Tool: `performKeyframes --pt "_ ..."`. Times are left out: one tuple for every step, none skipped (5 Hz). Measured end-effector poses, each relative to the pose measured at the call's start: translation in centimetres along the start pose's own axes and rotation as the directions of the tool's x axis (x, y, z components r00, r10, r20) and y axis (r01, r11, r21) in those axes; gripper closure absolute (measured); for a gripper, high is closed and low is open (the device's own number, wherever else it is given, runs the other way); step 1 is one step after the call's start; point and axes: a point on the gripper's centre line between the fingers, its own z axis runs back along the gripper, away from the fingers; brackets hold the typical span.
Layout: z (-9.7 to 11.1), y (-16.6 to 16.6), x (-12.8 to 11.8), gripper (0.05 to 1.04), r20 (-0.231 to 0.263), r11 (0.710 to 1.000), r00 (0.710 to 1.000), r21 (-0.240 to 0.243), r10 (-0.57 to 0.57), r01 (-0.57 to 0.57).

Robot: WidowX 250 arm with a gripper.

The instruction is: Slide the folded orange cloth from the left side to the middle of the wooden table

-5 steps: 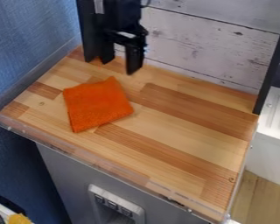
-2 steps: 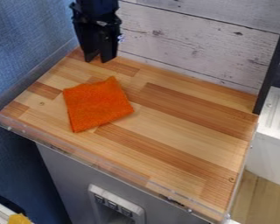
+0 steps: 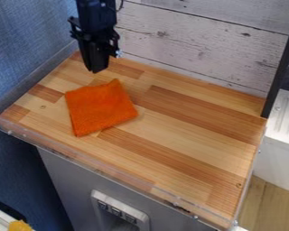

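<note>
we see an orange cloth [image 3: 100, 108], fuzzy like a small towel and perhaps folded, though we can't be sure. it lies flat and roughly square, turned at a slant, with one corner slightly peaked, on the left part of the wooden table [image 3: 180, 122].

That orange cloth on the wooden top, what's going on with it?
Nobody is handling it just now. The orange cloth lies by itself toward the left of the wooden surface, spread fairly flat. A black robot arm comes in from the top edge, and its gripper hangs just behind the cloth, apart from it and holding nothing that I can see.
</note>
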Motion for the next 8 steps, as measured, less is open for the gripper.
performKeyframes --pt "-1.7 -0.1 -0.1 1.017 -0.015 1.0 1.0 -0.001 0.004 -0.004" --pt "-3.0 -0.6 0.0 1.024 -0.017 1.0 1.0 0.0 0.007 -0.007" --pt "-4.3 -0.8 0.1 1.024 -0.013 1.0 1.0 0.001 0.006 -0.006" --pt "-5.5 -1.1 0.2 1.024 -0.013 1.0 1.0 0.004 0.01 -0.01" --pt "-6.1 -1.5 0.4 1.024 0.002 1.0 1.0 0.015 0.005 -0.005" --pt "-7.0 -1.4 0.6 1.024 0.011 1.0 1.0 0.022 0.002 -0.002" --pt "-7.3 -1.3 0.7 1.025 0.016 1.0 1.0 0.026 -0.007 0.006" --pt "-7.3 -1.9 1.2 1.025 0.021 0.999 1.0 0.027 0.019 -0.02"
